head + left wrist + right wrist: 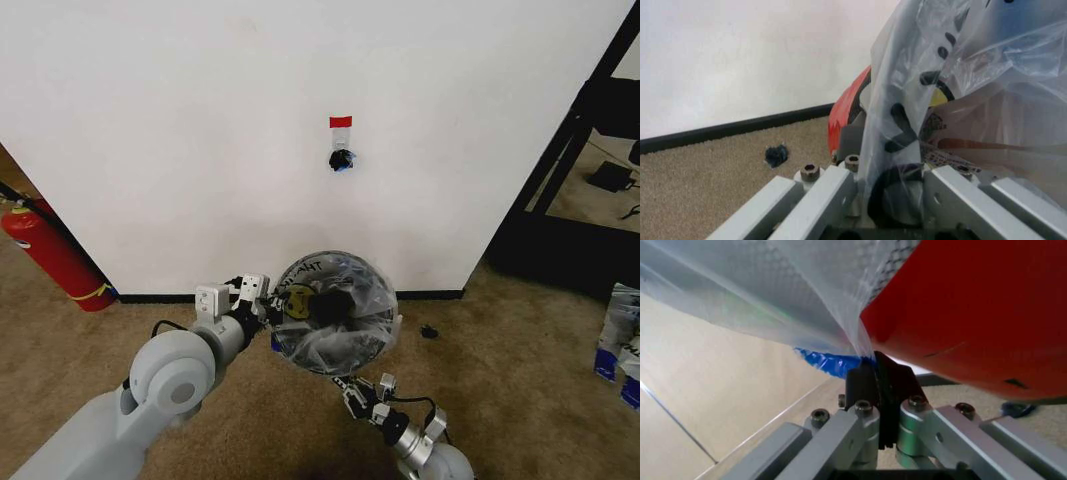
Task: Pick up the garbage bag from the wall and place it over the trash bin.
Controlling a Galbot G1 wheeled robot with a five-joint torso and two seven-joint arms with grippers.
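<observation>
**Bag stretched over the bin by 2 grippers**

Against the wall (200,120), low on the carpet (520,360), stood the trash bin (335,315), its round mouth covered by the garbage bag (345,300); the thin plastic lay draped across the opening and down the sides, with the yellow smiley face (298,302) and black lettering turned toward the robot's left. Above the bin, the strip of red tape (341,122) and the black hook (341,159) sat on the wall, the hook bare of any bag. The left gripper (268,303) was at the bin's left edge, clenched on a fold of the garbage bag; the left wrist view showed plastic (907,125) pinched between its fingers, the bin's red base (847,120) just behind. The right gripper (352,388) was at the bin's near side, low down; its black pads (883,385) were pressed together on the bag's edge (833,362), touching the red base (973,315). A fire extinguisher (50,255) leaned at the far left, well apart from the bin.
</observation>
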